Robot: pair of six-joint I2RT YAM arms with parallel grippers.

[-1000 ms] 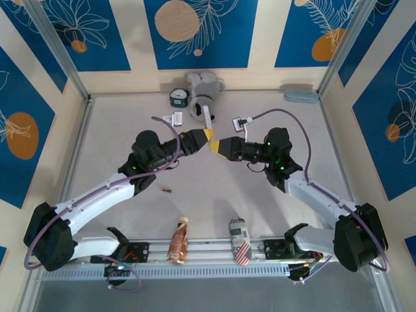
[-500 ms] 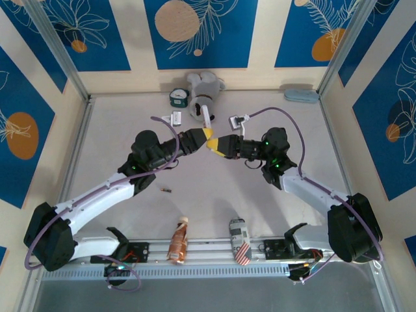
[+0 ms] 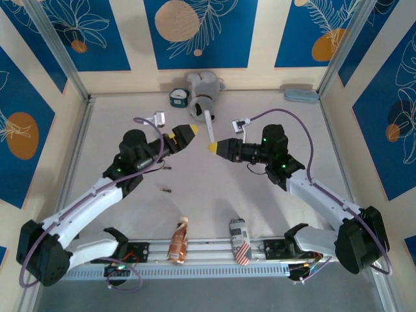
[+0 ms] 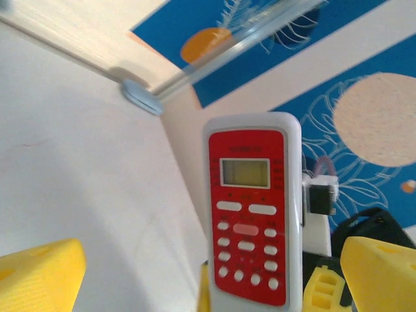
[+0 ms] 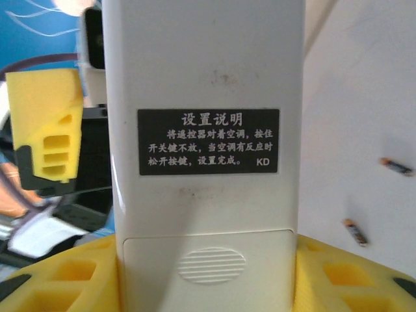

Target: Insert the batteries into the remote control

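The remote control [image 3: 208,127] is held roughly level above the table, one end clamped in my right gripper [image 3: 213,148]. In the left wrist view the remote control [image 4: 250,214] shows its red button face. The right wrist view has its white back [image 5: 207,78], with a black label and the cover in place, between the yellow fingers [image 5: 52,286] of the right gripper [image 5: 208,276]. My left gripper [image 3: 184,133] is open, just left of the remote and clear of it; its fingertips [image 4: 39,273] stand wide apart. Two batteries [image 3: 167,190] [image 3: 166,168] lie on the table; the right wrist view shows batteries [image 5: 355,232] [image 5: 396,167] too.
A grey plush toy [image 3: 205,91] and a small teal clock [image 3: 178,97] sit at the back wall, a pale blue object [image 3: 300,95] in the back right corner. An orange bottle [image 3: 179,240] and a patterned can [image 3: 239,242] lie near the front rail.
My left gripper has let go of the remote, opened and drawn back to the left. The right gripper has closed on the remote and has shifted slightly.
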